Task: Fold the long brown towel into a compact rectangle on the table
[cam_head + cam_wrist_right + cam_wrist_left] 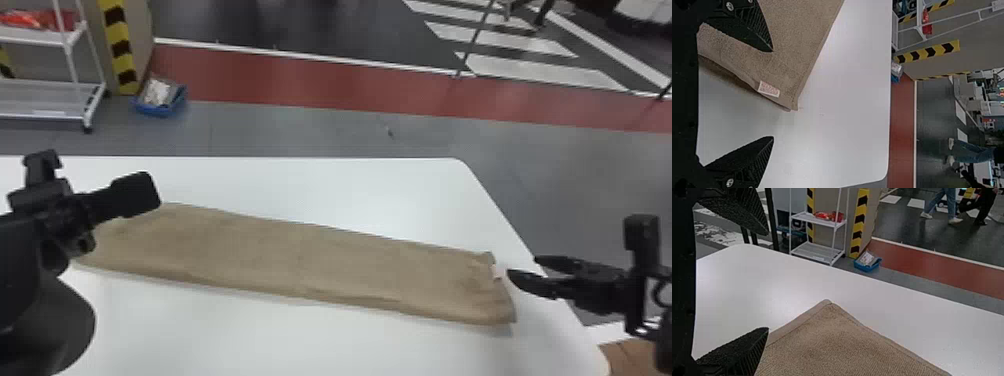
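A white table (320,185) spreads across the lower part of the head view, its far edge running almost level and its rounded corner at centre right. Beyond it lies grey floor, then a red strip (310,82) edged with a white line, and pale crossing stripes (530,70) on dark ground at the upper right. In the upper left stands a white rack (40,39) with something red on a shelf, beside a post marked in yellow and black (118,47). A blue bin (162,109) sits on the floor just by it, and a brown surface (631,356) shows in the lower right corner.

The towel (300,260) lies on the table as a long strip, slanting gently from centre left down towards the right. It looks soft and mostly smooth, a little rumpled at its right end, where a small pale label (497,271) pokes out. Its near long edge looks thick and rounded; in the left wrist view a hemmed corner comes to a blunt point.

The left gripper (100,175) is over at the left, its jaws wide apart. At the right, the right gripper (522,265) is near the labelled end, its jaws parted too.
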Controlling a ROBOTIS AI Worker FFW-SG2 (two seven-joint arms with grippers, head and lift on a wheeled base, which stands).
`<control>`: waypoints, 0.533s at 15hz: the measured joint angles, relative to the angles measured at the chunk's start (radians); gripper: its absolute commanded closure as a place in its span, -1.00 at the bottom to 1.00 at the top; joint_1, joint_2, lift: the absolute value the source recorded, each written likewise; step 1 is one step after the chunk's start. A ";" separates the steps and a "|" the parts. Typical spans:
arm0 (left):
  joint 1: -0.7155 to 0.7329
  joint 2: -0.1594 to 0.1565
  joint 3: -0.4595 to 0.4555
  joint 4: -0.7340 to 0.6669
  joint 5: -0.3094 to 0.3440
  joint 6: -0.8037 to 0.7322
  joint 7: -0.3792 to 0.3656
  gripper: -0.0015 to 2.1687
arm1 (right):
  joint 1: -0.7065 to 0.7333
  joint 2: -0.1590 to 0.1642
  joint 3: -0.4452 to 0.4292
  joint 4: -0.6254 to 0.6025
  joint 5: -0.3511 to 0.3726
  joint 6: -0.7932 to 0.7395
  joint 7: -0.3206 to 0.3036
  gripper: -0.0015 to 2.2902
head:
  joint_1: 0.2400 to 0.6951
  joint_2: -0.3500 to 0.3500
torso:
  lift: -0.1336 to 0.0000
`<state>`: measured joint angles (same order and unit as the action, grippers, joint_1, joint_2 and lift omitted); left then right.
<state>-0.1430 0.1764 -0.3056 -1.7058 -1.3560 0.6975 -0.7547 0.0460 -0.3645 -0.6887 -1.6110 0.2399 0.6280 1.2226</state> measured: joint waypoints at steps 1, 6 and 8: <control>0.000 0.000 -0.001 0.000 0.000 0.000 0.000 -0.99 | 0.000 -0.001 0.000 0.000 0.002 0.000 0.000 -0.92 | 1.00 -0.78 | -0.85; 0.000 0.000 -0.003 0.000 0.000 -0.001 0.000 -0.99 | -0.003 -0.004 0.007 -0.001 0.006 0.008 0.000 -0.92 | 1.00 -0.78 | -0.85; 0.000 0.000 -0.003 0.000 0.000 -0.001 0.000 -0.99 | -0.003 -0.004 0.009 -0.003 0.008 0.010 0.000 -0.92 | 1.00 -0.78 | -0.85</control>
<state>-0.1433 0.1764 -0.3084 -1.7058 -1.3560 0.6964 -0.7547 0.0430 -0.3682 -0.6799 -1.6135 0.2476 0.6378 1.2226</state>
